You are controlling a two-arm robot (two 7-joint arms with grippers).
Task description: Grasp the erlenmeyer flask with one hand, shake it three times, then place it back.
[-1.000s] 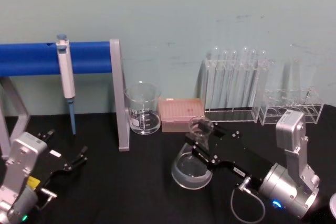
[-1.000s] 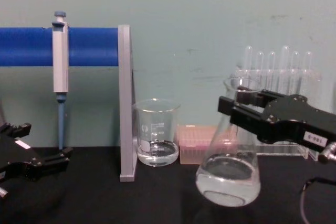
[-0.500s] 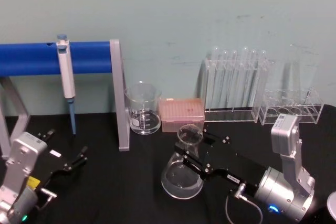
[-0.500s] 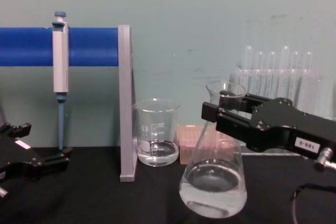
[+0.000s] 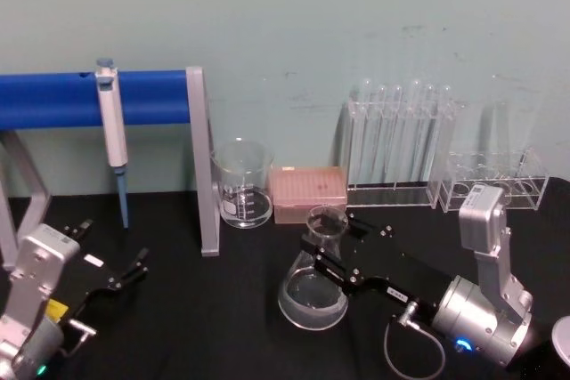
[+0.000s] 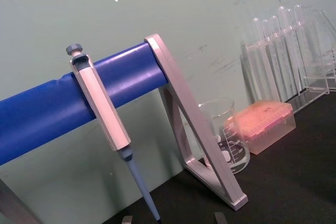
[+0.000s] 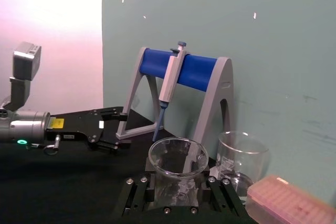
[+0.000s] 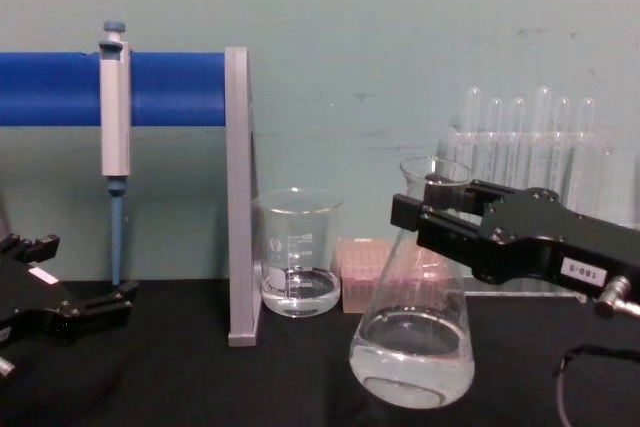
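Note:
The erlenmeyer flask (image 5: 313, 294) is clear glass with some clear liquid in its wide base (image 8: 412, 359). It sits left of the table's middle-right, in front of the pink box. My right gripper (image 5: 326, 249) is shut on the flask's neck just under the flared mouth, with black fingers on both sides of it (image 8: 432, 215). In the right wrist view the flask mouth (image 7: 177, 157) stands between the two fingers (image 7: 140, 192). The flask leans slightly. I cannot tell whether its base touches the black table. My left gripper (image 5: 114, 255) rests open at the near left (image 8: 80, 292).
A blue-barred grey stand (image 5: 200, 166) holds a pipette (image 5: 111, 122) at the left. A glass beaker (image 5: 242, 182), a pink tip box (image 5: 308, 191), a rack of test tubes (image 5: 401, 144) and a second clear rack (image 5: 494, 180) line the back wall.
The right gripper swung the flask to the left, then back a little to the right. The left arm has stayed still.

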